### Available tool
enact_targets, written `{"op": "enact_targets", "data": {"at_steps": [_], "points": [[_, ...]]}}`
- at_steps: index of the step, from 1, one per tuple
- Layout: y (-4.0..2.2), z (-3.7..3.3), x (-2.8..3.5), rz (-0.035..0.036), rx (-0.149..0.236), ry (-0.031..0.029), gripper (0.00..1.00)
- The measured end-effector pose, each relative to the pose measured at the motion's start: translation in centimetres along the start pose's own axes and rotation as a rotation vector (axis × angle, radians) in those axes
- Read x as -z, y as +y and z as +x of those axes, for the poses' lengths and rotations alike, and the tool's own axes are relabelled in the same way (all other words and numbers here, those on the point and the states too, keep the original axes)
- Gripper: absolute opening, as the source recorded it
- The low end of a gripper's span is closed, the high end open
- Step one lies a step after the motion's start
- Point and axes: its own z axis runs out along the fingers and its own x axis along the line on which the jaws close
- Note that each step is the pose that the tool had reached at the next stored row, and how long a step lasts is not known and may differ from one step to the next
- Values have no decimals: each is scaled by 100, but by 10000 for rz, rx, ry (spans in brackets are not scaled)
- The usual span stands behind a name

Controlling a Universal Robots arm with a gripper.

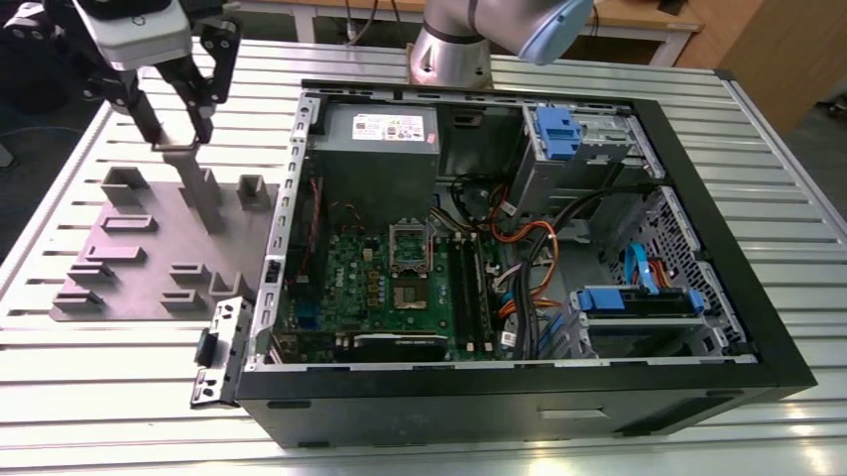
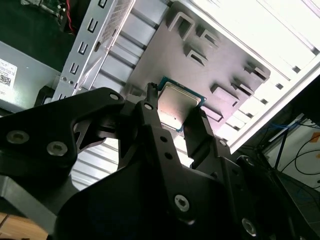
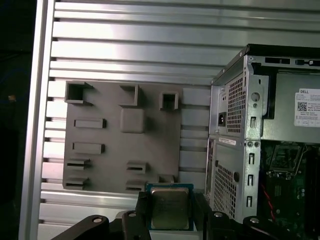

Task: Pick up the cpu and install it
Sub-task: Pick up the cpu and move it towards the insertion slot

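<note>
The cpu (image 3: 170,209) is a small flat square chip with a dull silver top and a blue-green rim. My gripper (image 3: 170,202) is shut on it, one black finger on each of two opposite edges. In the exterior view the gripper (image 1: 177,142) hangs at the upper left with the cpu (image 1: 177,149) level, above the grey fixture plate (image 1: 139,253). The second wrist view shows the cpu (image 2: 177,102) between the gripper (image 2: 175,107) fingers, over the plate (image 2: 165,50). The motherboard (image 1: 384,288) lies inside the open computer case (image 1: 530,387), with its shiny socket frame (image 1: 408,246) near the middle.
The fixture plate (image 3: 107,160) carries several raised grey slotted blocks (image 3: 78,92). The case's metal wall (image 3: 235,150) rises between plate and motherboard. Inside the case are a power supply (image 1: 377,129), orange cables (image 1: 523,243) and blue drive brackets (image 1: 636,300). A slatted metal table (image 1: 119,397) lies under everything.
</note>
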Motion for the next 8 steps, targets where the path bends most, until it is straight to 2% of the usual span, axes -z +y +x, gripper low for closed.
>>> {"op": "enact_targets", "data": {"at_steps": [8], "points": [[-28, -128, 2, 0, 0, 2, 45]]}}
